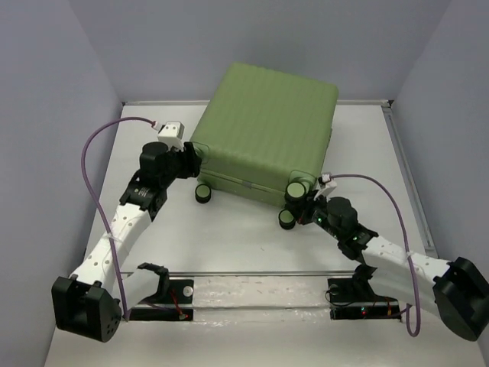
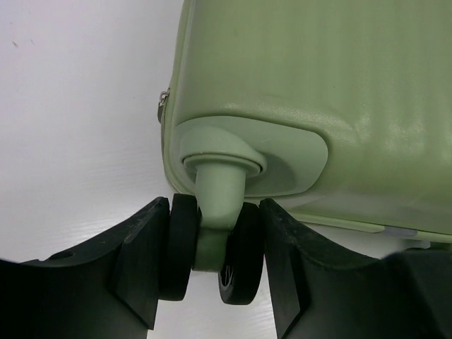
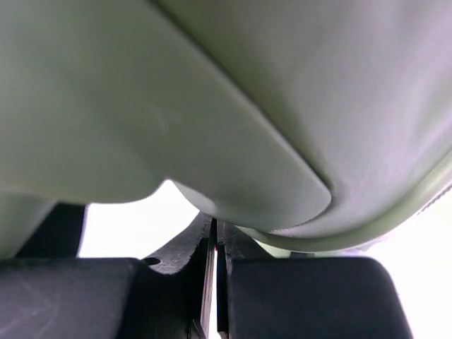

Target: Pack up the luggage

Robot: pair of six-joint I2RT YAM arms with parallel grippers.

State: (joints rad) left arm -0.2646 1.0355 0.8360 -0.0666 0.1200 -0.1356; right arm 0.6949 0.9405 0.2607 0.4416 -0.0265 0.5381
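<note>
The light-green ribbed luggage [image 1: 267,126] lies closed on the white table, wheel end toward me. My left gripper [image 1: 191,162] is at its near left corner. In the left wrist view my left gripper [image 2: 215,265] is shut on a black twin caster wheel [image 2: 240,258], one finger against each side, below the luggage shell [image 2: 318,78]. My right gripper [image 1: 302,205] sits at the near right corner between two caster wheels [image 1: 286,219]. In the right wrist view it [image 3: 215,244] is shut with nothing between the fingers, pressed close under the green shell [image 3: 233,106].
A third caster wheel [image 1: 203,193] sticks out from the near side. Two black stands [image 1: 164,287] sit on a clear strip at the table's near edge. Grey walls close in the table at the back and sides. Purple cables [image 1: 88,164] loop off both arms.
</note>
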